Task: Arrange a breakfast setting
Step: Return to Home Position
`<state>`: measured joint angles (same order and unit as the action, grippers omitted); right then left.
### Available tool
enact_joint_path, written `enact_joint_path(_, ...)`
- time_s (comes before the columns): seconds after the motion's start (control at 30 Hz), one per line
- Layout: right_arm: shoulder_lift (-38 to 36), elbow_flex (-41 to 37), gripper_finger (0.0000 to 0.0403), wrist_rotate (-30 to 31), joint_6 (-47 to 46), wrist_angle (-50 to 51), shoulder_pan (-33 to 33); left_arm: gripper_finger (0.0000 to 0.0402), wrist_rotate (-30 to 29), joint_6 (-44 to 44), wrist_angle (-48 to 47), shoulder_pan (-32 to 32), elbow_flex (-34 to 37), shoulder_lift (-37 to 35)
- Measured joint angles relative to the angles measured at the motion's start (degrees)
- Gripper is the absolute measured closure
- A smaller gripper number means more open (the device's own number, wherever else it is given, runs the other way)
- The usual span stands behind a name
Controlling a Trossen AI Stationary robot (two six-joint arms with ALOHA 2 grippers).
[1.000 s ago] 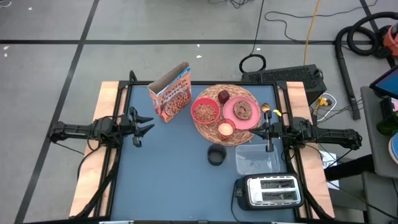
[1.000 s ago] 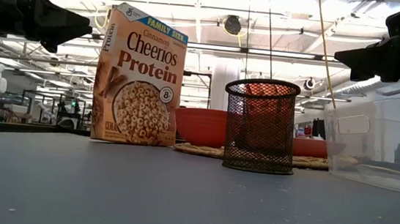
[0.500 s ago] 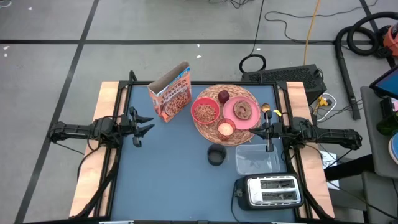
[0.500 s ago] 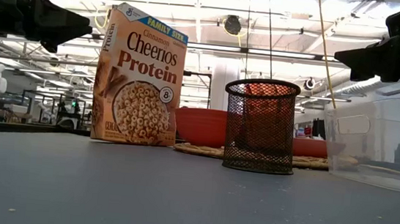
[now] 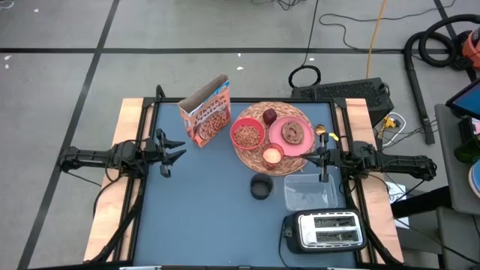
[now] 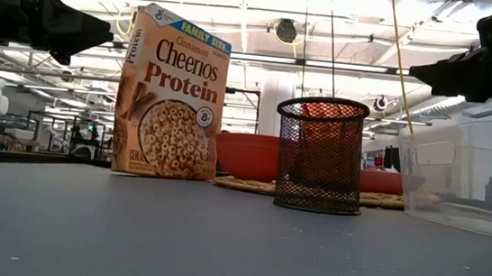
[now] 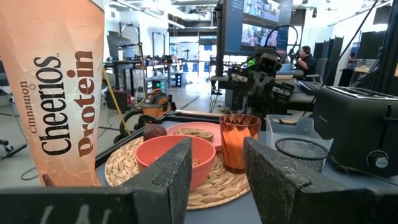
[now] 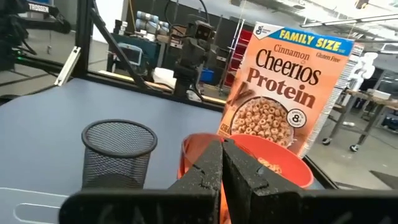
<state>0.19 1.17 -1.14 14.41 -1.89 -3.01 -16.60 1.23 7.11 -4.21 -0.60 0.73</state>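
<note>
The round wicker mat (image 5: 251,162) lies at the table's far middle. On it stand the pink bowl (image 5: 247,134) with cereal, the pink plate (image 5: 301,146) bearing the browned bread (image 5: 294,133), the small cup (image 5: 271,155) and the dark red fruit (image 5: 269,116). The cereal box (image 5: 206,112) stands upright left of the mat. The spoon (image 5: 321,133) lies right of the mat. My left gripper (image 5: 178,148) is open and empty near the left edge, above the table. My right gripper (image 5: 313,156) is shut and empty, beside the mat's right rim, near the spoon.
A black mesh cup (image 5: 261,187) stands near the mat's near side. A clear plastic tub (image 5: 309,191) sits to its right and a silver toaster (image 5: 324,230) at the near right corner. Bare tabletop (image 5: 195,210) spreads across the near left.
</note>
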Motion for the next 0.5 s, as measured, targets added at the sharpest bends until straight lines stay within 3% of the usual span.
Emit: enact_joint_path(0.5,-0.02,0.00,0.0403,-0.35,1.30,-0.02,-0.01,0.0252,0.01,0.00,0.00,0.00,0.00,-0.02)
